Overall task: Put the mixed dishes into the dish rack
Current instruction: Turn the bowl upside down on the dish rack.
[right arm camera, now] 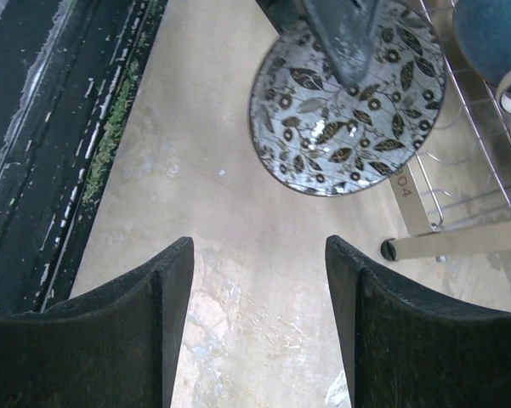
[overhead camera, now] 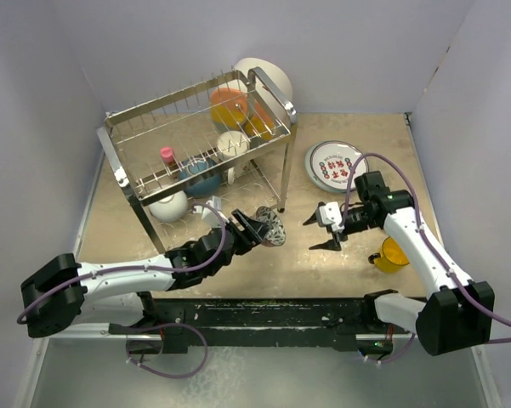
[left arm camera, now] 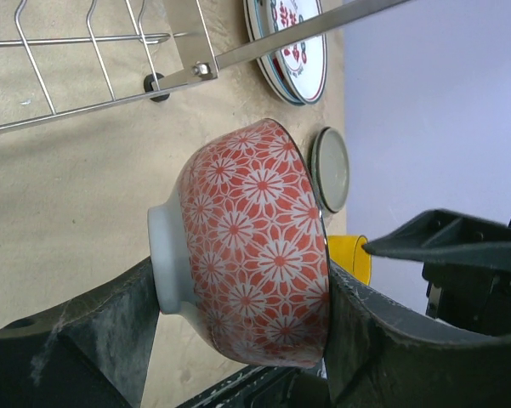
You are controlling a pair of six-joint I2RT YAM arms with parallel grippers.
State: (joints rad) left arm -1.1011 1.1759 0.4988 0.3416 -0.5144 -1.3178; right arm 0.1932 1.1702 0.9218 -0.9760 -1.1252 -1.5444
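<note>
My left gripper (overhead camera: 259,228) is shut on a small bowl (overhead camera: 270,226), held on its side well above the table in front of the dish rack (overhead camera: 195,127). In the left wrist view the bowl (left arm camera: 255,229) is red-flowered outside with a pale foot, and sits between my gripper's (left arm camera: 242,316) two fingers. Its grey leaf-patterned inside (right arm camera: 323,144) faces the right wrist camera. My right gripper (overhead camera: 316,234) hovers open and holds nothing, a short way right of the bowl (right arm camera: 259,246). A yellow cup (overhead camera: 391,255) lies by the right arm. The red-lettered plate (overhead camera: 333,166) lies right of the rack.
The rack holds orange dishes (overhead camera: 229,106), a cream mug (overhead camera: 232,144), a pink piece (overhead camera: 166,155), a dark blue bowl (overhead camera: 200,177) and a white bowl (overhead camera: 168,204). A large white dish (overhead camera: 268,76) leans behind it. A rack foot (right arm camera: 391,249) stands near the bowl.
</note>
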